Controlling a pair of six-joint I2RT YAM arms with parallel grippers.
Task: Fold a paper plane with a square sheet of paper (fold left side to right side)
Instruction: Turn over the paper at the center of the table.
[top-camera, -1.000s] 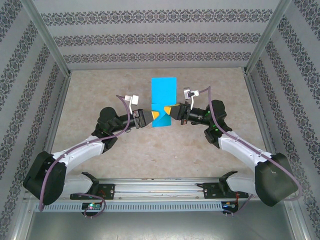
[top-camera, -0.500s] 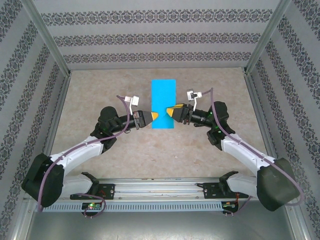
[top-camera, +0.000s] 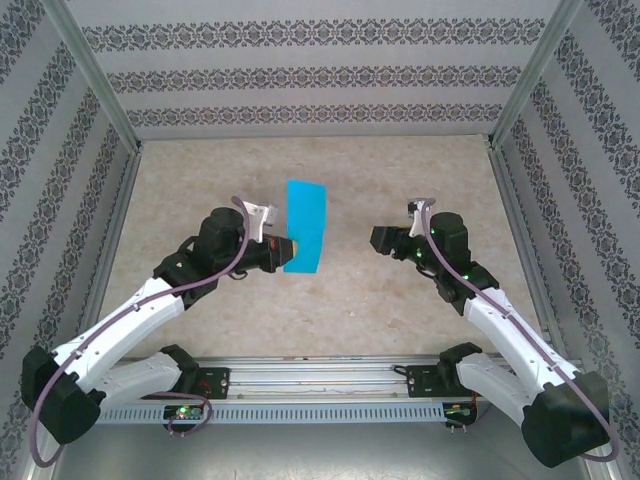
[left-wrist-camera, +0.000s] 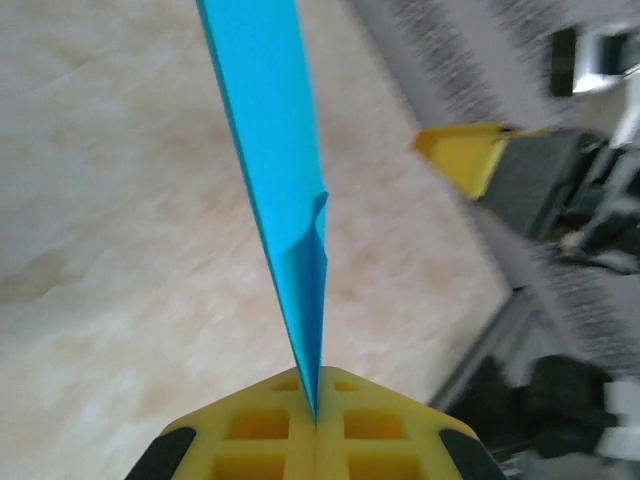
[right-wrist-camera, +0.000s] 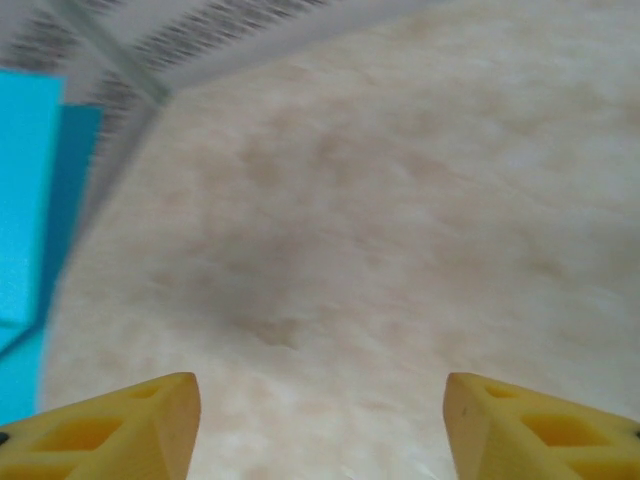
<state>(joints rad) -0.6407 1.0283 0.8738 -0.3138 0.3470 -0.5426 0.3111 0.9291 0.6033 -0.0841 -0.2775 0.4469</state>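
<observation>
Folded sheet of paper (top-camera: 305, 225) being pinched at left edge by left claw (top-camera: 284, 252), long axis running near-to-far; right claw (top-camera: 378, 238) being held wide, well apart rightward.

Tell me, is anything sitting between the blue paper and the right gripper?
No. In the top view, just bare table lies between the blue paper, pinched by the left gripper, and the open right gripper.

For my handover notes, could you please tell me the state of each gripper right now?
Left gripper: shut on the folded teal sheet of paper.
Right gripper: open, holding nothing.
</observation>
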